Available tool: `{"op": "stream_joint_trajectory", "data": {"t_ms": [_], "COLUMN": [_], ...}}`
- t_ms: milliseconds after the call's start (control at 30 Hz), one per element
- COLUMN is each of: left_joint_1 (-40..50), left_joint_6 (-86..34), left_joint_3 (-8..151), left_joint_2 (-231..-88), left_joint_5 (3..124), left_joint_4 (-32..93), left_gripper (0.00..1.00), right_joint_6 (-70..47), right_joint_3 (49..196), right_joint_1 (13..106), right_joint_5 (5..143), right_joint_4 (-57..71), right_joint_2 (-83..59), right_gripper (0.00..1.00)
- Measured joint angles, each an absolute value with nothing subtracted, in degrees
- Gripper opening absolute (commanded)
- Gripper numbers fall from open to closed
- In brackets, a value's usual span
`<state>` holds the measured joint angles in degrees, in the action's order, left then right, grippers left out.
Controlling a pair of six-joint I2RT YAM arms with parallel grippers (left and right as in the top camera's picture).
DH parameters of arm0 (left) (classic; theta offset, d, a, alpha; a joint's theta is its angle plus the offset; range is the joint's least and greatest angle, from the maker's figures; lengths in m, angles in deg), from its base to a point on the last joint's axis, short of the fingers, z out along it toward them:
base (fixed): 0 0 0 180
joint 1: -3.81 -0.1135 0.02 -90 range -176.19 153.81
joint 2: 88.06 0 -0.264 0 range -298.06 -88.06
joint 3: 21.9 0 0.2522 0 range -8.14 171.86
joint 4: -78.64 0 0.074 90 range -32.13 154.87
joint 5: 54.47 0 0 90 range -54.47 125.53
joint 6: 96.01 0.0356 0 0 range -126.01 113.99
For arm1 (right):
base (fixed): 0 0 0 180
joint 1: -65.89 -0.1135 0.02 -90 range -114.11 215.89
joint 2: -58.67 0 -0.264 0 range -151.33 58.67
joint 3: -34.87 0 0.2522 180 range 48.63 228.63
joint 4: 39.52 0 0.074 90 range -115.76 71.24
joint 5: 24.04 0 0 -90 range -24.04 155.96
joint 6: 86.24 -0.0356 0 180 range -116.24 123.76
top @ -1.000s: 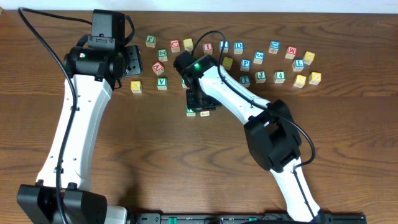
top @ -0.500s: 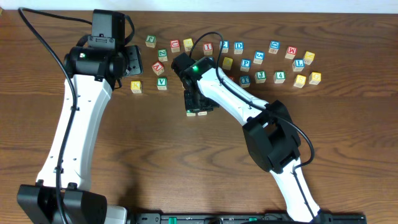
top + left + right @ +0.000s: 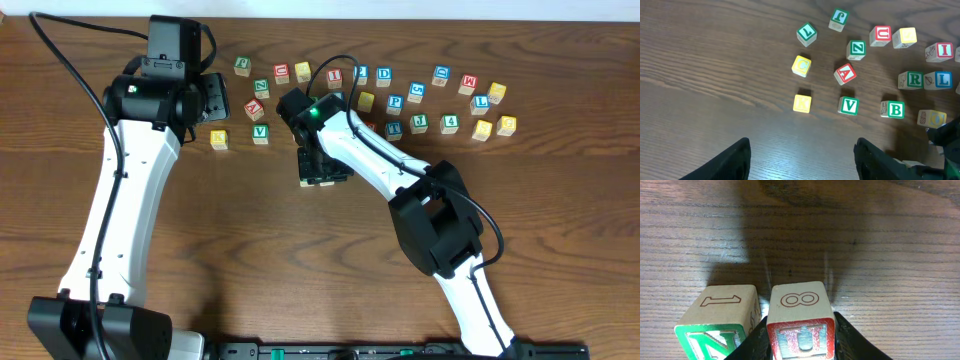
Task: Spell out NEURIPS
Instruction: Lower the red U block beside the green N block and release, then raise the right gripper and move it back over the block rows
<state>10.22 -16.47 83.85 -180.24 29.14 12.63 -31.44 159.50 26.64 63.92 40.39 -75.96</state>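
The left gripper point(image 3: 802, 146) hangs over the brown wooden table point(image 3: 250, 260), spread, empty and unmoved. The right gripper point(image 3: 318, 168) sits in the same place in the overhead frame as a second ago. Its fingers flank the red-lettered wooden U cube point(image 3: 800, 307) at bottom centre of the wrist view. Pinching or letting go, I cannot tell. The cube stands just beside the green-lettered wooden N cube point(image 3: 722, 320).

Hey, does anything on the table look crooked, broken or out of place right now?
Nothing is broken or spilled. The red A block sits turned cornerwise, unlike the squarer green V block near it.
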Motion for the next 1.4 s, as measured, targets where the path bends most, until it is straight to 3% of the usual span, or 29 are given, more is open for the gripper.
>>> {"op": "stream_joint_trajectory", "data": {"t_ms": [667,933,1200,1400], "left_joint_1": [10.22,10.22,10.22,10.22], "left_joint_6": [-16.47,-16.47,-16.47,-16.47], "left_joint_3": [83.85,83.85,83.85,83.85], "left_joint_2": [-180.24,-180.24,-180.24,-180.24], "left_joint_5": [29.14,29.14,29.14,29.14], "left_joint_4": [12.8,12.8,12.71,12.41], "left_gripper": [0.65,0.65,0.65,0.65], "right_joint_6": [-31.24,-28.79,-25.67,-23.22], "right_joint_3": [160.0,160.13,160.37,160.37], "right_joint_1": [26.64,27.13,32.37,38.4], "right_joint_5": [64.03,64.11,64.22,64.22], "right_joint_4": [42.84,42.8,43.19,43.39], "right_joint_2": [-75.26,-67.3,-62.52,-60.29], "right_gripper": [0.41,0.4,0.51,0.69]}}
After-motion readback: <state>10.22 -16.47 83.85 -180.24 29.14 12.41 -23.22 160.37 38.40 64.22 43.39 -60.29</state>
